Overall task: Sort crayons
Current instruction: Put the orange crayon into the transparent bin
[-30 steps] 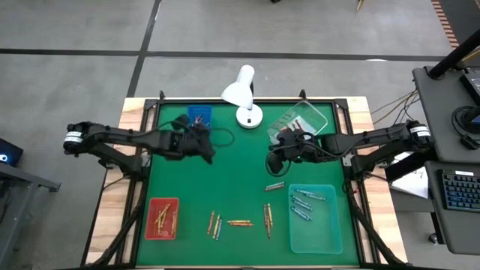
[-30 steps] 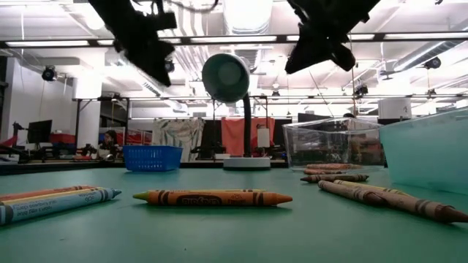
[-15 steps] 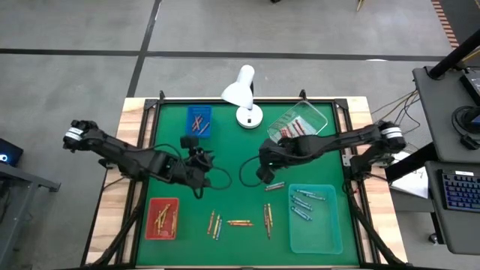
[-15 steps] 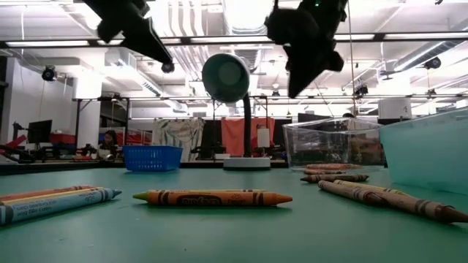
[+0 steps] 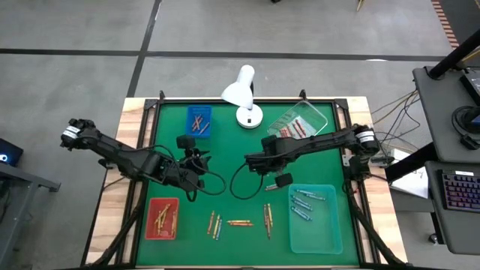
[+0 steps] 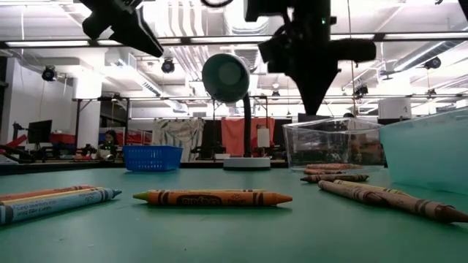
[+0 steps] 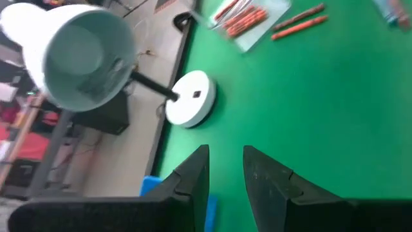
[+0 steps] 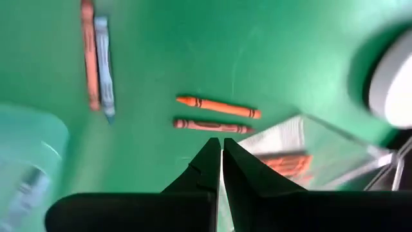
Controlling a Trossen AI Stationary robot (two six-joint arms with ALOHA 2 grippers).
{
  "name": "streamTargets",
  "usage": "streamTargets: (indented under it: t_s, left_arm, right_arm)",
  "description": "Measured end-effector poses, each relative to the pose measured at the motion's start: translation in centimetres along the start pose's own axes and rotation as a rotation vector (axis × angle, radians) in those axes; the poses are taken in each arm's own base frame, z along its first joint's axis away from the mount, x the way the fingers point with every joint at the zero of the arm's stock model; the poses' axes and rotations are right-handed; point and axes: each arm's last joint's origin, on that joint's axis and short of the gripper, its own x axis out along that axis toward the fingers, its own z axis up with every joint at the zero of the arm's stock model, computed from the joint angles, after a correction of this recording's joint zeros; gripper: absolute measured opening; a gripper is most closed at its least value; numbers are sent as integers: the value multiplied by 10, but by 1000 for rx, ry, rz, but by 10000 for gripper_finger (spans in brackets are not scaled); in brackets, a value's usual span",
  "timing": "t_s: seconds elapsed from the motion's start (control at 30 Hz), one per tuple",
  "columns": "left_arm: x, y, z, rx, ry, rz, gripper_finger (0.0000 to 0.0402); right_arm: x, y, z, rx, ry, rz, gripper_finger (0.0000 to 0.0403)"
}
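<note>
Mid-sort on the green felt-like worktop (image 5: 232, 150): my right gripper (image 5: 256, 166) hangs above the middle of the mat, its two dark fingers pressed tip to tip with nothing between them. My left gripper (image 5: 196, 182) hovers left of centre, its fingers (image 7: 193, 177) standing a narrow gap apart and holding nothing that I can see.

Loose paper-wrapped wax crayons (image 5: 240, 222), thin round sticks in orange-brown and yellow-gold, lie in small clusters along the worktop's near edge. Two reddish-orange ones (image 8: 215, 116) rest side by side beside the clear hard-plastic bin (image 5: 300, 122) near the far right corner, which already holds red sticks. Light blue-grey crayons sit in the translucent teal tray (image 5: 315, 217) at the near right corner, yellow-gold ones in the red tray (image 5: 162, 217) at the near left, and a few orange ones in the small blue mesh basket (image 5: 198, 120) at the far edge beside the white desk lamp (image 5: 241, 94).

My judgement: these sticks roll easily, so I should open my right fingers first, come down square across one reddish crayon's middle, and close gently on its waxy paper sleeve.
</note>
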Motion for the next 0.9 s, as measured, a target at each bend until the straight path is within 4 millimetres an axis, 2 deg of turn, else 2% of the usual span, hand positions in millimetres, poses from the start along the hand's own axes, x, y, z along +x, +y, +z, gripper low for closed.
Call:
streamTargets:
  t_s: [0.13, 0.33, 0.67, 0.9]
  left_arm:
    - [-6, 8, -6, -12, 18, 17, 78]
    - [-20, 23, -11, -94, -23, 12, 78]
    - [-38, 44, -32, -199, -100, -1, 78]
    - [-45, 53, -37, -246, -132, -4, 78]
  right_arm:
    - [11, 0, 6, -171, 22, 5, 9]
    - [31, 2, 15, -321, 71, 29, 9]
    - [78, 2, 27, -450, 215, 49, 9]
    - [87, -5, 23, -487, 270, 63, 9]
